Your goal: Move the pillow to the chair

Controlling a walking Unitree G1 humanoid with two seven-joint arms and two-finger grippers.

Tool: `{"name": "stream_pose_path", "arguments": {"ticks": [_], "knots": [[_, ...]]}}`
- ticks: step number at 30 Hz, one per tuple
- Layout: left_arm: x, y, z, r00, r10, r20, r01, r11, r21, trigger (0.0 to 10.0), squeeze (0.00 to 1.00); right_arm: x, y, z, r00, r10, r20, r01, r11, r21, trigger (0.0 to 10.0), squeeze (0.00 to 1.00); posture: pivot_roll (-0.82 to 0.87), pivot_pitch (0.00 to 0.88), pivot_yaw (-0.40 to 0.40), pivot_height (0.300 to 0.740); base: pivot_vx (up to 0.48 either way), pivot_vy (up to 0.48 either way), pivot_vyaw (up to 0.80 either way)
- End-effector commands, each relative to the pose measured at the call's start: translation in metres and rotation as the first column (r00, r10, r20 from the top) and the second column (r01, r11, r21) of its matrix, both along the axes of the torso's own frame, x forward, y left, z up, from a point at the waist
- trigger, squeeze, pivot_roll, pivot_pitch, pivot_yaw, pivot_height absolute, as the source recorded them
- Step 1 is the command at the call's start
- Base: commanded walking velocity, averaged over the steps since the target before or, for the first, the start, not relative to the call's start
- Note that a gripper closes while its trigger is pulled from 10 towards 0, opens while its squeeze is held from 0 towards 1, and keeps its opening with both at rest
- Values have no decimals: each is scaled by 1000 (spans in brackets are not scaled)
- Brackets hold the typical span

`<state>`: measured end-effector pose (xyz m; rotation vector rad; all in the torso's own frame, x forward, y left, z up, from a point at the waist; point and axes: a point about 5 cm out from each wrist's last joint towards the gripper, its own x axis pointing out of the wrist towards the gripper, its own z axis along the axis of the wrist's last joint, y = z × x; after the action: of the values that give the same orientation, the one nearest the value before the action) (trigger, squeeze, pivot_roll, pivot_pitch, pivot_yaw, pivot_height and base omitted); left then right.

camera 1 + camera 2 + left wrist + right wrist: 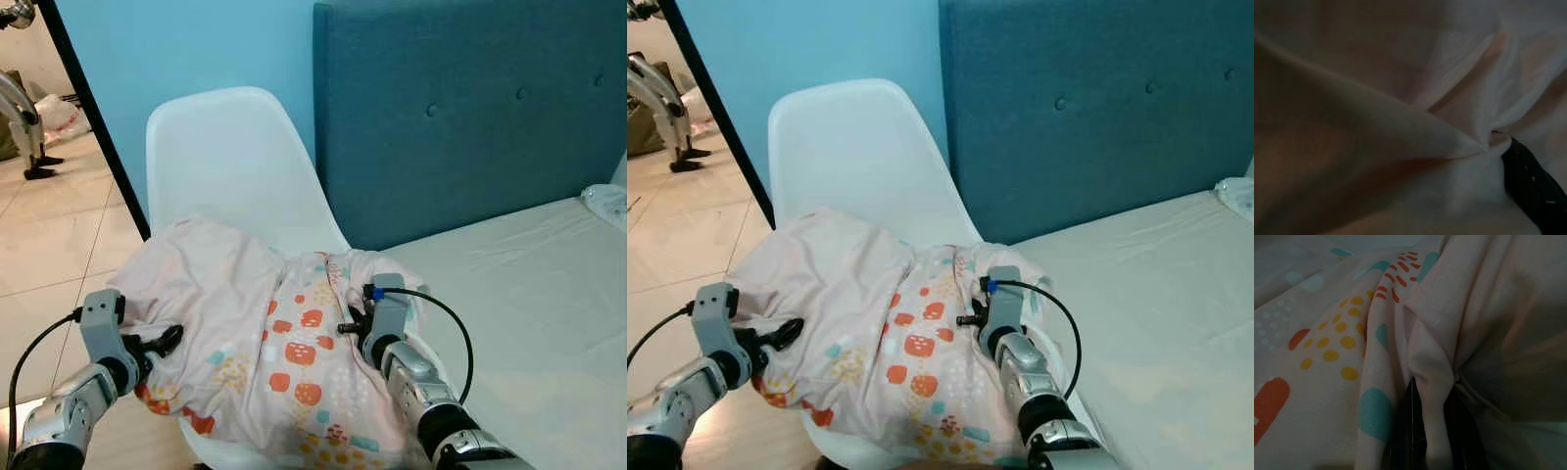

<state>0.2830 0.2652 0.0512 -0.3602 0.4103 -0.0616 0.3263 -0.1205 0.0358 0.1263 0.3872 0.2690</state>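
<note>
The pillow (284, 343), pale pink with orange, yellow and teal marks, lies crumpled on the seat of a white shell chair (235, 157). My left gripper (168, 339) is at the pillow's left edge, shut on a pinch of its fabric. In the left wrist view the cloth gathers to a point beside one black finger (1528, 188). My right gripper (348, 328) is pressed into the pillow's right side. A fold of the cover (1430, 382) runs between its two fingers (1405, 431), which are shut on it.
A teal padded headboard (470, 108) and a pale mattress (549, 304) stand right beside the chair. A white crumpled item (607, 201) lies at the bed's far right. A black door frame (93, 117) and tiled floor (49, 245) are on the left.
</note>
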Motion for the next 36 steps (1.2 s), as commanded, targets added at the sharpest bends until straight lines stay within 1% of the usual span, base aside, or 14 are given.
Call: {"name": "stream_pose_path", "arguments": {"ticks": [1,3,4,5,6,11,16,19,21,25,26,29,30,36], "knots": [[-2,-10,-7,1000,-26,0,26,998,-54,0,1000,-18,15,-25,988,70,-139,-71,997,1,0,0,10,34,50,418,0,0,0],[1,-17,-2,997,-53,51,58,993,-102,0,1000,-18,15,-24,988,69,-138,-70,998,1,0,0,5,36,50,418,0,0,0],[2,-28,5,988,-97,122,117,978,-170,0,824,-18,15,-24,988,68,-138,-68,998,1,0,0,5,37,49,418,0,0,0],[3,-38,12,972,-141,189,185,954,-236,0,153,-18,15,-24,988,66,-138,-67,998,1,0,0,3,34,50,418,0,0,0],[2,-45,17,956,-171,237,235,932,-275,0,0,-18,14,-24,988,65,-138,-66,998,0,0,0,3,34,50,418,0,0,0],[-2,-58,26,917,-240,318,343,882,-323,0,0,-18,13,-24,989,60,-138,-61,998,0,0,0,1,31,53,418,0,0,0],[3,-52,29,923,-205,327,311,898,-313,0,0,-17,12,-23,989,55,-134,-55,998,2,0,0,3,29,54,418,0,0,0],[8,-41,27,944,-137,299,225,932,-282,0,0,-16,12,-23,990,56,-131,-55,998,4,0,0,5,29,53,418,0,0,0],[14,-17,26,970,15,243,34,979,-199,0,0,-15,14,-21,990,59,-127,-58,998,7,0,0,10,28,49,418,0,0,0],[14,6,25,965,161,207,-141,984,-109,0,0,-14,15,-20,991,62,-123,-61,998,8,0,0,15,27,46,418,0,0,0],[12,22,25,949,257,185,-252,966,-49,0,0,-14,16,-20,991,63,-120,-62,998,10,0,0,17,25,45,418,0,0,0],[9,32,25,931,321,174,-324,946,-9,0,0,-14,16,-19,991,63,-118,-63,998,10,0,0,17,25,45,418,0,0,0],[-3,60,23,867,475,149,-488,871,61,0,0,-12,17,-17,992,67,-103,-65,998,17,0,0,21,25,41,418,0,0,0],[-19,82,16,799,588,128,-600,793,108,0,0,-7,20,-10,996,64,-60,-62,997,40,0,0,25,25,39,418,0,0,0]]}}
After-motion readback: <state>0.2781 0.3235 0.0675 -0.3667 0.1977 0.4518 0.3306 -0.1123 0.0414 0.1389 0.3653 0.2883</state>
